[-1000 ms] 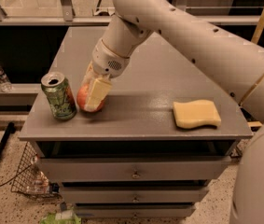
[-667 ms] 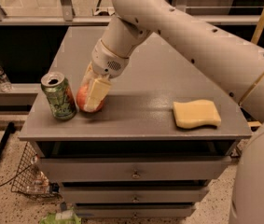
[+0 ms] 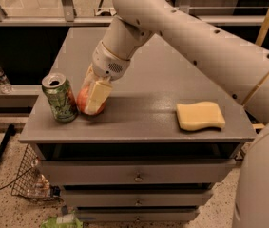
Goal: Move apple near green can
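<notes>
The light green can [image 3: 60, 98] with dark print and a silver top stands upright near the front left corner of the grey cabinet top [image 3: 143, 113]. The red apple [image 3: 83, 101] rests on the top just right of the can, almost touching it. My gripper [image 3: 92, 96] comes down from the upper right and its pale fingers [image 3: 97, 96] are opening around the apple, hiding most of it.
A yellow wavy-edged sponge [image 3: 200, 116] lies on the right front of the top. A water bottle [image 3: 1, 79] stands on a low shelf at the left. A wire basket [image 3: 29, 180] sits on the floor at the lower left. Drawers [image 3: 136, 177] front the cabinet.
</notes>
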Controlling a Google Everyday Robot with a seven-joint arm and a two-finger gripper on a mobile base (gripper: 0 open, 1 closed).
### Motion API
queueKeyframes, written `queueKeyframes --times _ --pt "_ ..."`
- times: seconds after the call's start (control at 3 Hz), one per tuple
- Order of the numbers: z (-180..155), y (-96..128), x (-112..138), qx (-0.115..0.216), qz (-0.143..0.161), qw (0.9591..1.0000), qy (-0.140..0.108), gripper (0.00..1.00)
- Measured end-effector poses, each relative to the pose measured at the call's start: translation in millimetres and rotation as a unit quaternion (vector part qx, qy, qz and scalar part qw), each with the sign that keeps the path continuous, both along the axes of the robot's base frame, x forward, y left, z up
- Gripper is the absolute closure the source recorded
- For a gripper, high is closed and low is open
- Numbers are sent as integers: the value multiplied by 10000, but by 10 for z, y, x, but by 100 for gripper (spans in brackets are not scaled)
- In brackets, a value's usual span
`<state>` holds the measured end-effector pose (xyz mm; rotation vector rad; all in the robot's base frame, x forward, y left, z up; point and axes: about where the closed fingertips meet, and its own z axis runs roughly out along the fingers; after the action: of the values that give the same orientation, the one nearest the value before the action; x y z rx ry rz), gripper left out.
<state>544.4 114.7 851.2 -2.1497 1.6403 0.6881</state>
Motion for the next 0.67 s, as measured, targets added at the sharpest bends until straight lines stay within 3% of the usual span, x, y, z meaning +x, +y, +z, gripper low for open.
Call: queueKeyframes --times 0.33,0.67 --pt "-11 15 -4 1 11 10000 6 12" --pt "-21 29 -7 1 20 10000 11 0"
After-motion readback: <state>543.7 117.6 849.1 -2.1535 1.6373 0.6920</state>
